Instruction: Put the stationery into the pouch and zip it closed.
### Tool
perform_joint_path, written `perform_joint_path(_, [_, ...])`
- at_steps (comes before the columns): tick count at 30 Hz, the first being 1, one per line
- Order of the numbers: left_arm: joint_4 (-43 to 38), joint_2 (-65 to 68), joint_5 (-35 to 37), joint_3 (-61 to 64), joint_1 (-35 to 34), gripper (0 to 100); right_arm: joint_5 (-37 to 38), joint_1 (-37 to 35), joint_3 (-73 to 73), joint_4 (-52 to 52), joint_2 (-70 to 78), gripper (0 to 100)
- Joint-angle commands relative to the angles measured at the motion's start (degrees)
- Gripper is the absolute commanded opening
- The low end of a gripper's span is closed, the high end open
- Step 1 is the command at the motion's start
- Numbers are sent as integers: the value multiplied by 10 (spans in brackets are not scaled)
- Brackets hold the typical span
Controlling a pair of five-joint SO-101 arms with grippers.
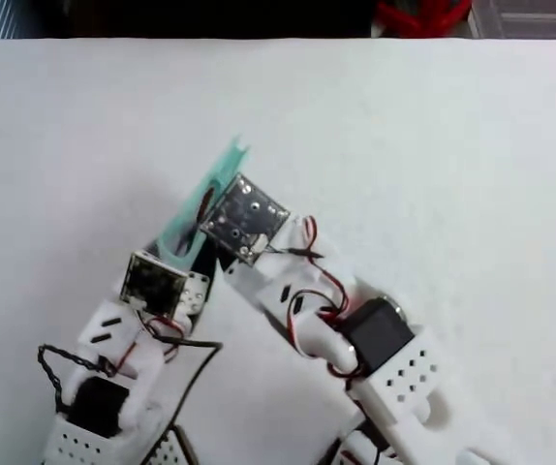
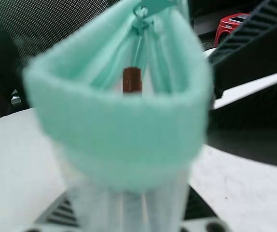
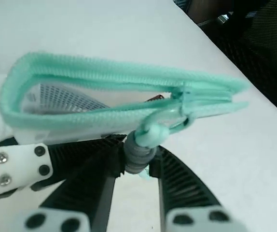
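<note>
- Right gripper (image 3: 137,159) is almost shut. I see its two black fingers (image 3: 95,188) pinching the grey zip pull (image 3: 138,153) that hangs from the pouch (image 3: 109,77).
- Left gripper (image 2: 129,212) sits at the bottom end of the pouch. It is closed on the see-through part there, and the pouch's open mouth faces up.
- From my high view, the pouch lies between the two wrists over the white table (image 1: 433,136). Its far tip pokes out past the right one. I cannot tell if the pouch touches the table.
- The pouch is mint green with a fuzzy edge, and its mouth gapes wide at the end away from the slider.
- The zip slider (image 3: 181,95) sits close to one end of the pouch. Past the slider, the two green edges are joined, so only a short bit is zipped.
- Inside the pouch I see a brown-red stick end (image 2: 132,79) in the middle of the open mouth, just below the slider. I cannot tell what kind of stationery it is.
</note>
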Motion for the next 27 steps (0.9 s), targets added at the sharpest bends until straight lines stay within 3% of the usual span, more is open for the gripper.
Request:
perform_joint_path(1, [-14,2,-4,-2,-4,23,16,15,19,-36,-13,19])
perform_joint_path(8, [-15,2,-4,-2,-4,23,13,13,3,-17,-53,19])
perform_joint_path(15, [-16,2,-4,-2,-2,23,12,-36,-159,121,-129,19])
perform_joint_path(27, [-15,2,-4,-1,-4,23,17,-106,-452,314,42,19])
